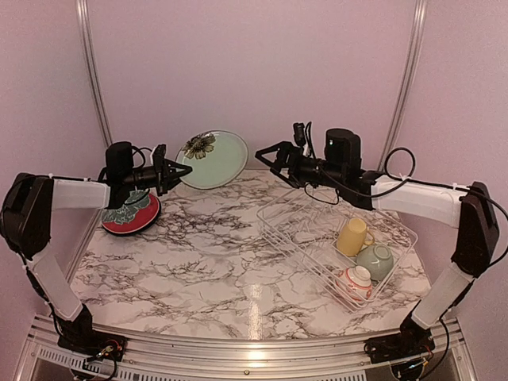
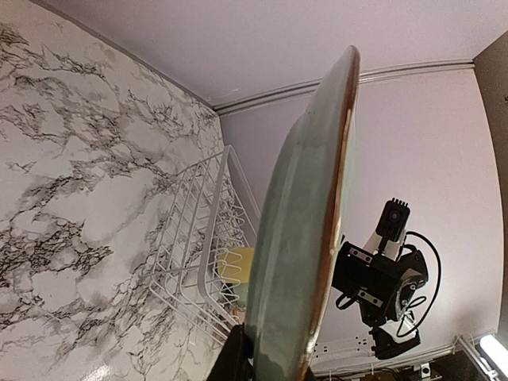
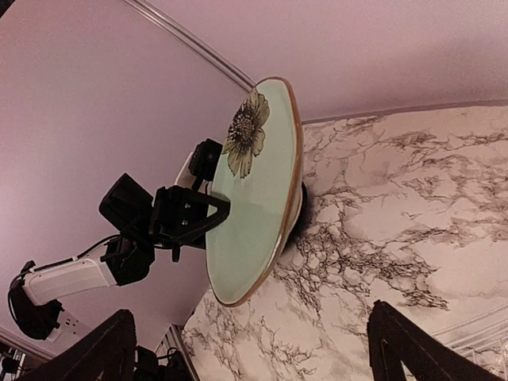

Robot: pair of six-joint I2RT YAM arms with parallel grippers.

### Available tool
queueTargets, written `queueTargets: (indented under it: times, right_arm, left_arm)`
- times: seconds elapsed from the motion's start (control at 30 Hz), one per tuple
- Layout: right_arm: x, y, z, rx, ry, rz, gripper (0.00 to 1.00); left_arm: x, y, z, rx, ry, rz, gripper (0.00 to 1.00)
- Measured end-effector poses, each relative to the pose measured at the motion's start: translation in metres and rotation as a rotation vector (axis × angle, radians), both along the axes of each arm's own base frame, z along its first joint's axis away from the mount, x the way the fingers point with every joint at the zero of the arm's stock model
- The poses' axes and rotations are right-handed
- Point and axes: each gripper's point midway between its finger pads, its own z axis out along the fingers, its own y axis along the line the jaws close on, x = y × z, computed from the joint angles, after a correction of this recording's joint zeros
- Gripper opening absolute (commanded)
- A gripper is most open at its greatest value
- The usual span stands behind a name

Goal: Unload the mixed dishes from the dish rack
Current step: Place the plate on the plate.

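Observation:
My left gripper [image 1: 176, 170] is shut on the rim of the pale green plate [image 1: 213, 159], which has a dark flower on it, and holds it on edge in the air at the back left. The plate shows edge-on in the left wrist view [image 2: 305, 238] and face-on in the right wrist view [image 3: 254, 190]. The red-and-teal floral plate [image 1: 131, 213] lies on the table under the left arm. The white wire dish rack [image 1: 305, 230] holds the yellow mug [image 1: 352, 236], the pale green bowl [image 1: 375, 260] and the small white-and-red bowl [image 1: 357, 280]. My right gripper [image 1: 270, 155] is open and empty above the rack's far corner. The black-rimmed cream plate is out of view.
The marble table [image 1: 214, 262] meets pink walls at the back and sides. Metal frame rails [image 1: 94, 79] rise at the back corners. The rack [image 2: 198, 238] and the mug [image 2: 238, 266] show behind the held plate in the left wrist view, with the right arm [image 2: 381, 278] beyond.

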Motion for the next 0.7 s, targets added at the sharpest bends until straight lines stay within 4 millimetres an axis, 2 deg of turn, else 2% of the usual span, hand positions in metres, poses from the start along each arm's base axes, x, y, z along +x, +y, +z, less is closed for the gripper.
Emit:
queueTargets:
  times: [0.1,0.2,0.37,0.43,0.53,0.63,0.7]
  right_arm:
    - [0.001,-0.006,0.0,-0.024,-0.008,-0.02,0.98]
    - [0.0,-0.014,0.004,-0.046,-0.017,-0.038,0.98]
    - [-0.01,-0.034,0.028,-0.058,-0.07,-0.08,0.99]
    - [-0.017,-0.044,0.039,-0.059,-0.1,-0.099,0.99]
    - [-0.028,-0.06,0.048,-0.076,-0.136,-0.128,0.99]
    - [-0.036,-0.076,0.052,-0.108,-0.163,-0.166,0.99]
    - [-0.042,-0.089,0.053,-0.136,-0.181,-0.199,0.98]
  left_arm:
    - [0.016,0.029,-0.001,-0.005,0.018,0.076,0.0]
    - [0.034,0.067,-0.008,0.012,0.047,0.187,0.0]
    - [0.053,0.133,-0.033,0.103,0.122,0.386,0.0]
    - [0.057,0.153,-0.045,0.138,0.152,0.447,0.0]
    - [0.058,0.173,-0.061,0.205,0.182,0.51,0.0]
    - [0.052,0.183,-0.077,0.297,0.213,0.54,0.0]
    - [0.047,0.191,-0.081,0.334,0.225,0.564,0.0]
